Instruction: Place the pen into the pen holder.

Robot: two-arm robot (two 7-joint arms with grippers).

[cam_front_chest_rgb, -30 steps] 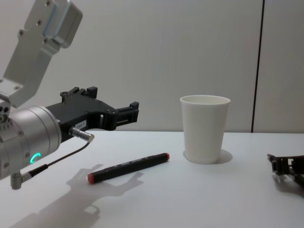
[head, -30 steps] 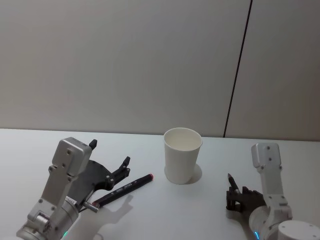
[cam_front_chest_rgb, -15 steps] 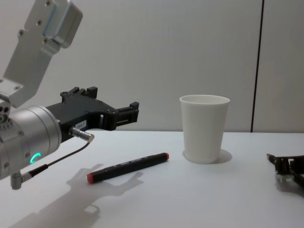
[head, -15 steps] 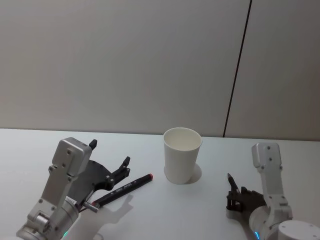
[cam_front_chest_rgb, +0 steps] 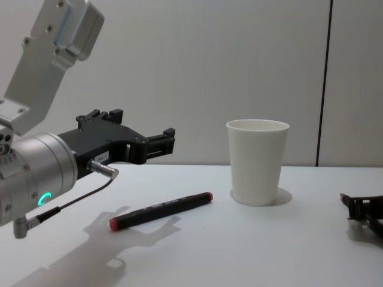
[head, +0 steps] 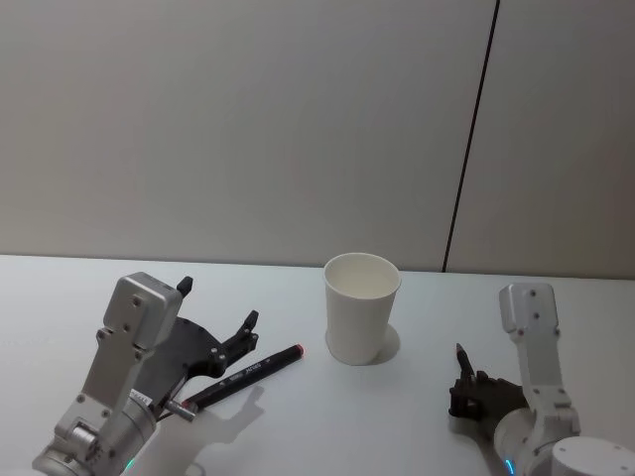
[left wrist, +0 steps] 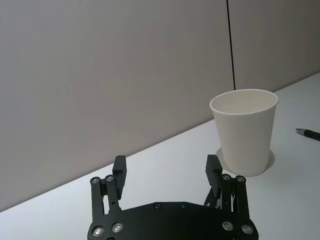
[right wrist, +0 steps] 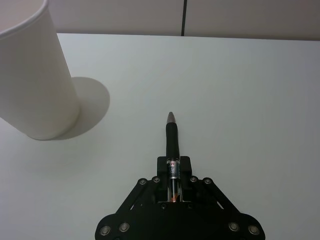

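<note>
While tight on the pen [right wrist: 172, 137], right hand [right wrist: 171, 167] slightly farther from pen holder [head: 362, 312]; left hand [left wrist: 166, 167] spread.

The pen holder [head: 362, 309], a plain white paper cup, stands upright toward the worktop's far edge. The slim black pen [right wrist: 172, 136] sits clamped in the right pincer [right wrist: 172, 172], tip forward.

White table [head: 357, 431] bears 1 pen holder [head: 361, 309] and 1 black marker [head: 260, 368], apparently red-capped
</note>
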